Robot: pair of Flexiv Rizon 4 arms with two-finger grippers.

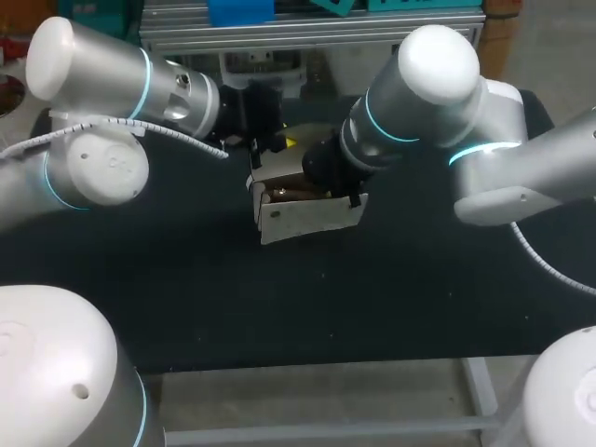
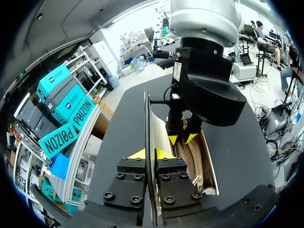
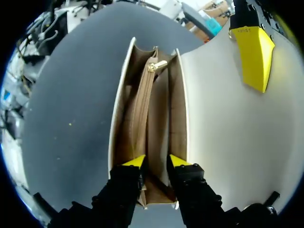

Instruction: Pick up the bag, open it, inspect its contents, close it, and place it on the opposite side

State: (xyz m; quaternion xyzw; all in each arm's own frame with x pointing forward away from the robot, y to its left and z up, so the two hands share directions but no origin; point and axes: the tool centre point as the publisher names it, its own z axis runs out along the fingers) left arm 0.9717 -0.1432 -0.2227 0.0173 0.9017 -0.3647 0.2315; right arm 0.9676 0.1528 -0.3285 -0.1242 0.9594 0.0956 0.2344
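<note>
Bag (image 1: pixel 303 216) stands upright on the table (image 1: pixel 279 307), just above the centre of the frame in your head view, open at the top. Left claw (image 2: pixel 153 154) comes in from the upper left and is clenched on the edge of the white flap (image 3: pixel 228 118), holding it up and away from the mouth. Right claw (image 3: pixel 156 161) comes in from the upper right and reaches down into the bag, open around the brown zipped divider (image 3: pixel 149 109). The zip is closed.
</note>
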